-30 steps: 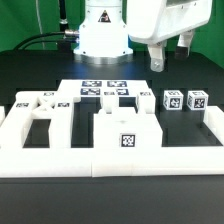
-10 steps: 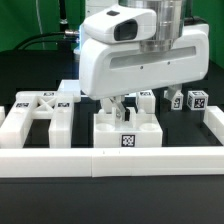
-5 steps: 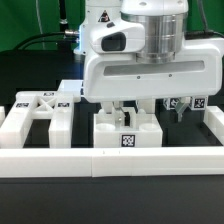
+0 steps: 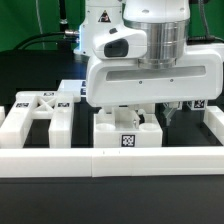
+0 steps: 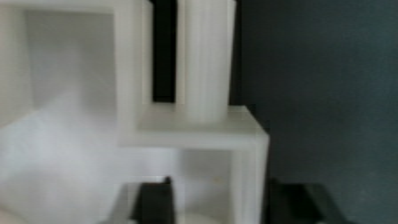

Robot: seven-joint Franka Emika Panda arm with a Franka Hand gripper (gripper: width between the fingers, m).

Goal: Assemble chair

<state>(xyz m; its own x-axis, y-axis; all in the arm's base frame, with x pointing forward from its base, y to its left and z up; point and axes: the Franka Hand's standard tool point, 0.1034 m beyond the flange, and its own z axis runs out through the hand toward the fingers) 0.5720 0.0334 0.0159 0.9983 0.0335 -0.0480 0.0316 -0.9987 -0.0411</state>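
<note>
Zero joints made, it seems, every part loose on the worktop! Hand nearly closed, about to pinch the tagged block at six o'clock; frame piece waits at nine.

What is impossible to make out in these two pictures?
- Exterior view: the arm's bulky white wrist housing mostly hides the gripper and most of the small white tagged cubes.
- Wrist view: blur; whether the black fingers touch the glossy white blocky chair part is unclear; the edge crops them.
</note>
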